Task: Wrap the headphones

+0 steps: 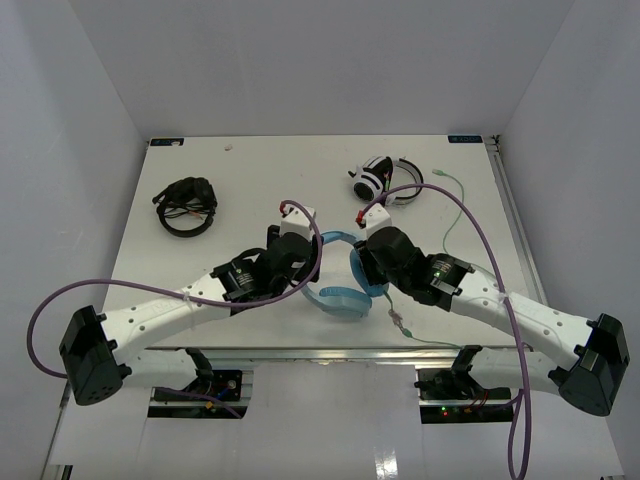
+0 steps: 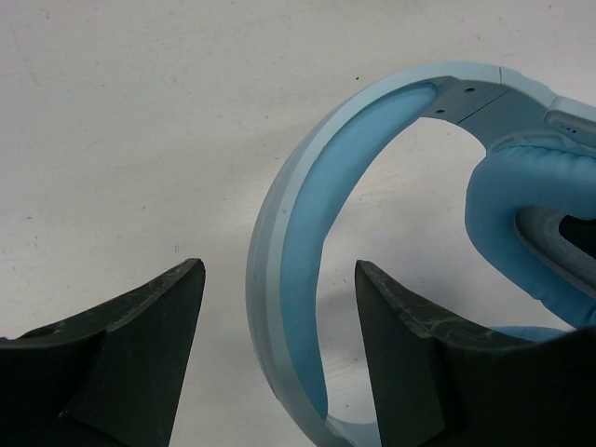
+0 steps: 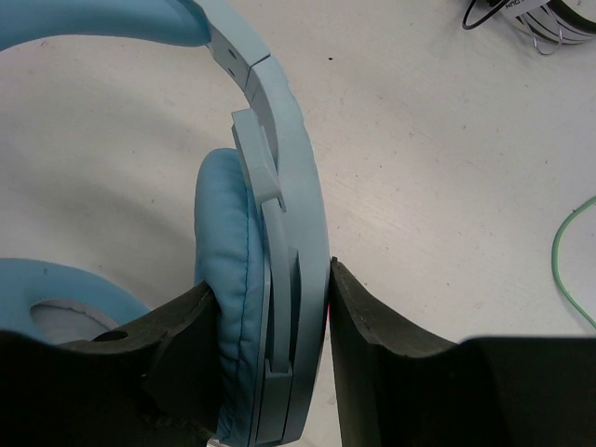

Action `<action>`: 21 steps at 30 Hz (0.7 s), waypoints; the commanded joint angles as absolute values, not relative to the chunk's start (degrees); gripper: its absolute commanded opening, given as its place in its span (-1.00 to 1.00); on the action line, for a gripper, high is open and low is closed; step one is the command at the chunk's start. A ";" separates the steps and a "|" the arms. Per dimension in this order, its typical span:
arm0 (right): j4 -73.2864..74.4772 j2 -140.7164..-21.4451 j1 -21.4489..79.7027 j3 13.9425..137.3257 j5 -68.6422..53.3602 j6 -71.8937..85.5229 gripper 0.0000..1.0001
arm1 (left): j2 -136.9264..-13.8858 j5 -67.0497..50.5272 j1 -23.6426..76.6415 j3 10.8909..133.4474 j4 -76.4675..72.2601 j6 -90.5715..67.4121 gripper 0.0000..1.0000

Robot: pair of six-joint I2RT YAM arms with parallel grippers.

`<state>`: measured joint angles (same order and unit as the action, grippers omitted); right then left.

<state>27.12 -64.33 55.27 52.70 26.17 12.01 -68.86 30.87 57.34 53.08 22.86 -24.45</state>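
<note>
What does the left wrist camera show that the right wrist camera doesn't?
Left wrist only: the left gripper open, straddling the headband without touching it. Right wrist only: the right gripper shut on an ear cup, plus the pale green cable and white-and-black headphones. Both: the light blue headphones above the white table.

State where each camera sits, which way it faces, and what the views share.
Top external: above and behind the arms, looking down on the white table; both arms show.
Left wrist: on that arm, looks down past the open left gripper, which straddles the padded headband of the light blue over-ear headphones.
Right wrist: on that arm, looks down past the right gripper, shut on an ear cup.
Shared: all three show those headphones; top and right wrist also show the white-and-black headphones.
</note>
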 commanded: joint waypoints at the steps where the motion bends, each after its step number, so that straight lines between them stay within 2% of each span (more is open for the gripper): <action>1: 22.65 -62.49 55.66 53.26 25.62 12.92 -0.85 | -69.85 28.35 57.39 55.50 25.55 -23.86 0.49; 7: 22.68 -62.49 55.63 53.26 24.78 12.75 -0.85 | -70.58 28.32 57.39 56.00 26.72 -23.82 0.42; 12: 22.76 -62.75 55.72 53.17 24.19 12.49 -0.85 | -72.72 29.96 57.39 58.06 28.87 -23.55 0.18; 21: 22.76 -63.28 55.98 53.17 22.26 11.96 -0.85 | -74.97 29.44 57.39 60.02 30.23 -22.51 0.18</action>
